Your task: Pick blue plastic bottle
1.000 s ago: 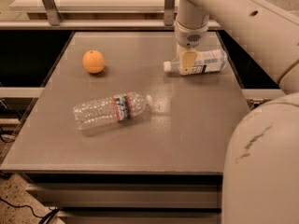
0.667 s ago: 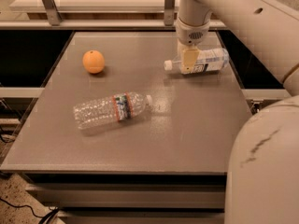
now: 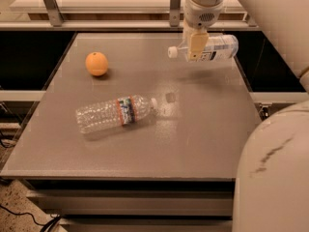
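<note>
The blue plastic bottle (image 3: 218,48) is small and clear, with a white cap pointing left and a white and pale-blue label. It lies level in the air at the back right, above the grey table (image 3: 203,144), with its shadow on the tabletop below. My gripper (image 3: 195,47) comes down from above and is shut on the bottle near its neck. One beige finger (image 3: 195,43) shows across the front of the bottle.
A longer clear ribbed bottle (image 3: 116,113) with a red-edged label lies on its side at the table's middle left. An orange (image 3: 96,64) sits at the back left. My white arm and base (image 3: 275,168) fill the right side. A shelf frame runs behind the table.
The gripper has risen with the blue plastic bottle in it. The bottle lay on the table before and now hangs above it. The other bottle and the orange have not moved.
</note>
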You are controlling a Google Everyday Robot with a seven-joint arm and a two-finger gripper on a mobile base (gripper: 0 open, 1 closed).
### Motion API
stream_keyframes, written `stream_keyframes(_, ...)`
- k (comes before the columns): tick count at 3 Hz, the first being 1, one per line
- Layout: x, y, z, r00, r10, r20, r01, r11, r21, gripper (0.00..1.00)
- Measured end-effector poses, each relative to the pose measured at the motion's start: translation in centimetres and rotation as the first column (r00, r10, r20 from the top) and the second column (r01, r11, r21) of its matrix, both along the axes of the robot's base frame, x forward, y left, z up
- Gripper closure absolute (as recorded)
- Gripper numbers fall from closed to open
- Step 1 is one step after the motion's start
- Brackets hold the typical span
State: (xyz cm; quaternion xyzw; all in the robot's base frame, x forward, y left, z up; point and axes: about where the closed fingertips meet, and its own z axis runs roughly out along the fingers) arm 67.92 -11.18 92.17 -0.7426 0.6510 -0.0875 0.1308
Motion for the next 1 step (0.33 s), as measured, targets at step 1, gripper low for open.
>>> stream_keyframes(1, -0.03, 0.17, 0.44, 1.0, 0.009, -0.002, -0.009, 1.0, 0.009, 1.0)
